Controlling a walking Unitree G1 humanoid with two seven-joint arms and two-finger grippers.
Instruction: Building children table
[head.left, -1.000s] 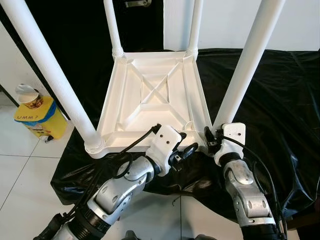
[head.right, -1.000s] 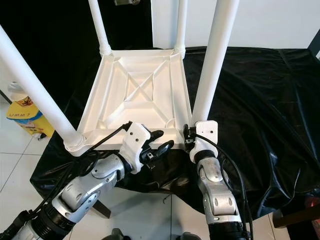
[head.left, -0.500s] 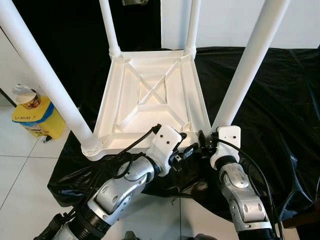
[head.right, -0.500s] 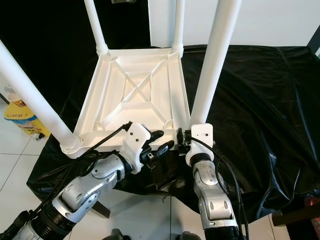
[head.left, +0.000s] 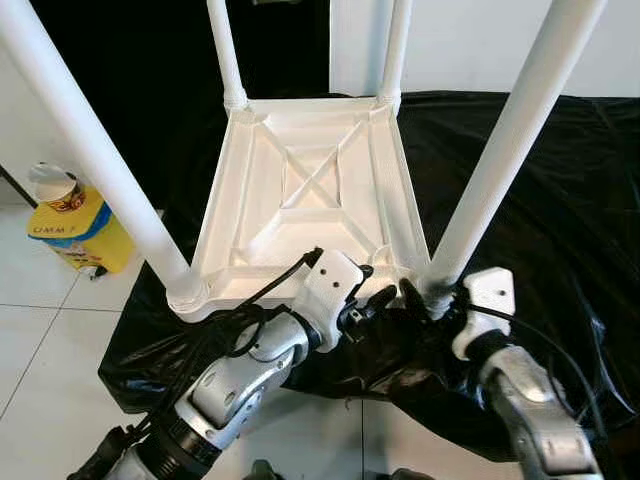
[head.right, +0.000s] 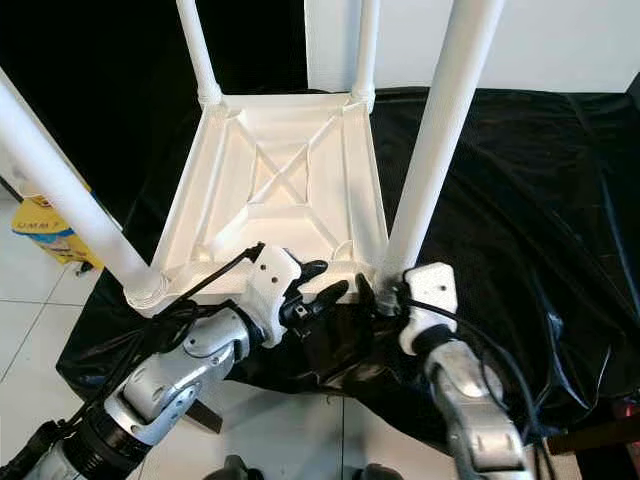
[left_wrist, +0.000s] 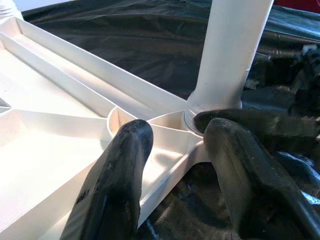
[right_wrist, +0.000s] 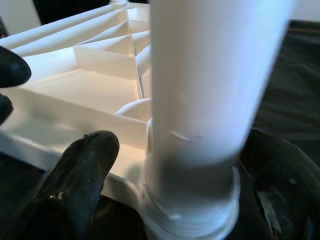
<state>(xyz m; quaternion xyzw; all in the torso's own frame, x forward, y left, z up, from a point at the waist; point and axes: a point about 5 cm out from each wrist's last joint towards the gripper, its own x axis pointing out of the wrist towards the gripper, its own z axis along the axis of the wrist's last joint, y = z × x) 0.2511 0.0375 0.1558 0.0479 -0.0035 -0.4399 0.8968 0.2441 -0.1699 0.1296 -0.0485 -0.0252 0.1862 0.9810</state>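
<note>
Table leg (right_wrist: 210, 100) between right gripper (right_wrist: 190, 200) fingers (right_wrist: 75, 175)

White plastic children's table (head.left: 310, 190), upside down on black sheeting (head.left: 560, 200), ribbed underside facing up with an X-shaped brace at the middle. Four round white legs (head.left: 505, 150) standing upright from the corner sockets, all seated. Near-right leg (right_wrist: 210, 100) straddled at its base collar by the right hand (head.left: 432, 300); near edge beside that corner bracketed by the left hand (left_wrist: 172, 165), fingers spread.
</note>
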